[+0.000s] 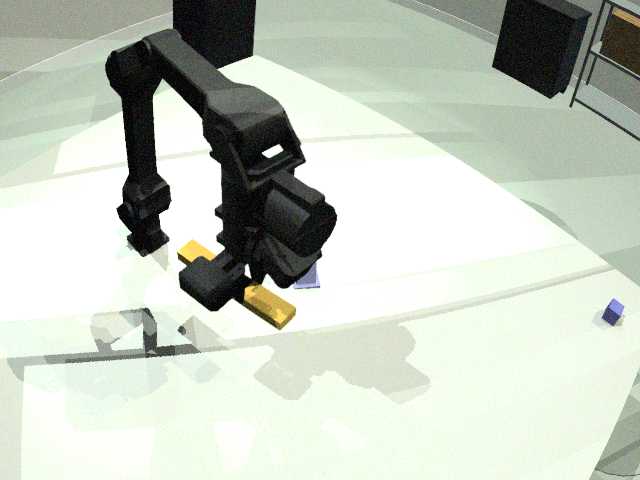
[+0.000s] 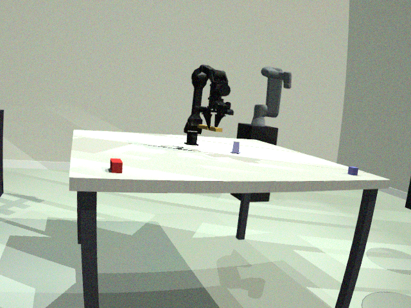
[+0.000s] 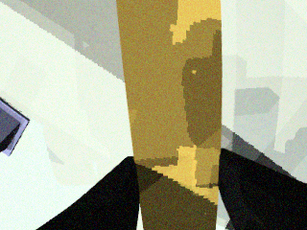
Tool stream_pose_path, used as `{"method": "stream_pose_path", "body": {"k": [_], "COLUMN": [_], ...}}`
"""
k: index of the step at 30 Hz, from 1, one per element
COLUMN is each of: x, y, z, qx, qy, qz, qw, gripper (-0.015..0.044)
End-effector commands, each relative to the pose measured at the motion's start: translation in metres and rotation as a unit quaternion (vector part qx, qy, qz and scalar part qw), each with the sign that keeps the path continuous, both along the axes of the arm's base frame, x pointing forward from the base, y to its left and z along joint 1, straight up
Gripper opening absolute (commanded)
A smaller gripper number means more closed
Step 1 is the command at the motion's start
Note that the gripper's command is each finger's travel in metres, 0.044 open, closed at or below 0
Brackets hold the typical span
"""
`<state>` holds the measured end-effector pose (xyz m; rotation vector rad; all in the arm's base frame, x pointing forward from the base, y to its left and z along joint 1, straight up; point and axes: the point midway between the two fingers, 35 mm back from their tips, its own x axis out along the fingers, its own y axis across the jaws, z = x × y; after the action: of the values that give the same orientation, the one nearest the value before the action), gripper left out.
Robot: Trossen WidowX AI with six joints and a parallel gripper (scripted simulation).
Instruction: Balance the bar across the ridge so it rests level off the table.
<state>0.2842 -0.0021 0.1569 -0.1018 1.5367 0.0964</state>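
The yellow bar (image 1: 268, 306) (image 2: 217, 129) (image 3: 158, 96) is held in the air above the table, roughly level. My gripper (image 2: 212, 128) (image 3: 176, 162) is shut on the bar, near its middle, with one finger on each long side. The lavender ridge (image 1: 307, 279) (image 2: 236, 147) (image 3: 7, 124) stands on the table, apart from the bar. In the exterior view it is right of the bar and lower. In the top view its upper part is hidden by the gripper, and in the wrist view only part of it shows at the left edge.
A blue cube (image 1: 613, 312) (image 2: 352, 171) lies near the right corner of the table (image 2: 212, 186). A red cube (image 2: 115, 165) sits near the front left corner. A grey arm (image 2: 273, 95) stands on a black pedestal behind the table.
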Motion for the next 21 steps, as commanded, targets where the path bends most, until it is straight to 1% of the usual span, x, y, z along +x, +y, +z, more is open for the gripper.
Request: {"method": "stream_pose_path", "body": {"k": [1, 21], "x": [0.004, 0.005], "y": [0.016, 0.090], "z": [0.001, 0.002], "qx": [0.003, 0.013], "qy": [0.000, 0.001], "qz": [-0.040, -0.225], "qw": [0.999, 0.974], "gripper": [0.0000, 0.0000]}}
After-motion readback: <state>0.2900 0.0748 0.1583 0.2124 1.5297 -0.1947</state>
